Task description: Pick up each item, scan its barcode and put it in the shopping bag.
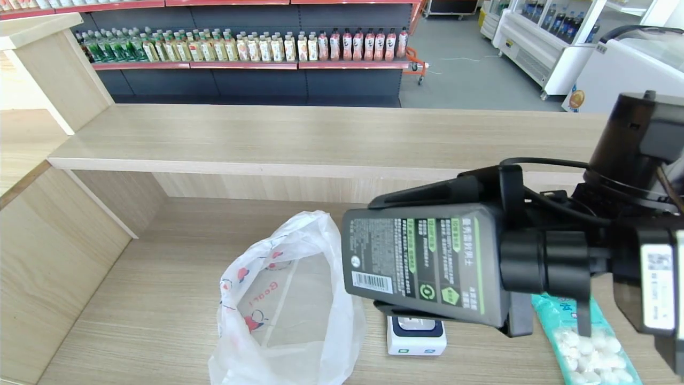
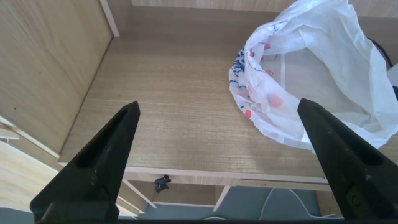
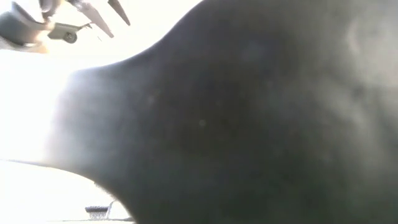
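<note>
The dark bottle (image 1: pixel 443 256) hangs in the air directly above the scanner (image 1: pixel 416 337), hiding the scanner's far edge, and it is pinched between the 2 fingers of the right gripper (image 1: pixel 382 254), 1 finger along its upper side and 1 beneath. Its long axis runs roughly level, from the wrist out toward the robot's left, so the free end points the way the shopping bag (image 1: pixel 240 278) lies from the scanner. The barcode (image 1: pixel 372 282) sits at the lower corner of that free end on the printed face, and that face is turned up toward the head camera rather than down at the scanner; by my reading the scan turns on this, since the wrist would have to roll the code downward before the reader could catch it. The right forearm comes in from the robot's right of the scanner, held about level. The bag slumps on the counter (image 1: pixel 160 310) just to the left of the scanner, its mouth gaping open. A teal packet (image 1: pixel 582 342) of white pieces lies on the scanner's right. The left gripper (image 2: pixel 219 104) hovers with its jaws spread wide, beyond the bag from the scanner, so the right arm is plainly the nearer 1
</note>
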Available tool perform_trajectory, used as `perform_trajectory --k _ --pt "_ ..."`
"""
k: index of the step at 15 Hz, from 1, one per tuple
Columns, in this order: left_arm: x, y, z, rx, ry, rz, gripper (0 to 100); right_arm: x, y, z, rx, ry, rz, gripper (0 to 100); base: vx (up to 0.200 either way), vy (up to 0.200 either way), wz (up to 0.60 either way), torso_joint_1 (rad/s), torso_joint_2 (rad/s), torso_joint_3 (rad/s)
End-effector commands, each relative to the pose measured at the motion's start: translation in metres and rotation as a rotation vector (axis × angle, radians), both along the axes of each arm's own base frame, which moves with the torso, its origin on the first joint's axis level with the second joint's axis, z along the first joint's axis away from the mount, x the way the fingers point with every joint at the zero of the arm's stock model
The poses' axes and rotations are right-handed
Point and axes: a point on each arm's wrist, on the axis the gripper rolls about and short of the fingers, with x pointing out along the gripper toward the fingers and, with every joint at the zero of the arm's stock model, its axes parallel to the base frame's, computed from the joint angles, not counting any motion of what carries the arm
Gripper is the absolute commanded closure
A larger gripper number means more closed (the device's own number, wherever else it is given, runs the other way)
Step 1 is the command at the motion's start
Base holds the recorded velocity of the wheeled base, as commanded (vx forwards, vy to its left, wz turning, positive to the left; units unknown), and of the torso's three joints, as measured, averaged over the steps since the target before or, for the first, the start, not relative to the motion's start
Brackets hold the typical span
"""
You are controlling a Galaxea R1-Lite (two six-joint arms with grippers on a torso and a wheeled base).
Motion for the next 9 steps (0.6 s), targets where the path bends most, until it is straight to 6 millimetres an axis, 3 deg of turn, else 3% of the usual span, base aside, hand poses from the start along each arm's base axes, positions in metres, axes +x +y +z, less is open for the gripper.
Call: perform_trajectory --k 1,5,7,9 --pt "0.000 0.000 0.000 0.000 0.000 0.000 0 0.007 0.009 0.004 0.007 0.016 -0.022 100 0.000 0.000 0.00 0.000 0.00 0.000" --pt "0.000 0.000 0.000 0.000 0.000 0.000 0 0.008 0.009 0.002 -0.004 0.084 -0.039 100 0.000 0.000 0.00 0.000 0.00 0.000" --pt "0.000 0.000 0.000 0.000 0.000 0.000 0 0.007 -0.007 0.011 0.007 0.173 -0.076 100 0.000 0.000 0.00 0.000 0.00 0.000" --pt "0.000 0.000 0.000 0.000 0.000 0.000 0 -0.016 -0.048 0.026 0.056 0.435 -0.172 100 0.000 0.000 0.00 0.000 0.00 0.000"
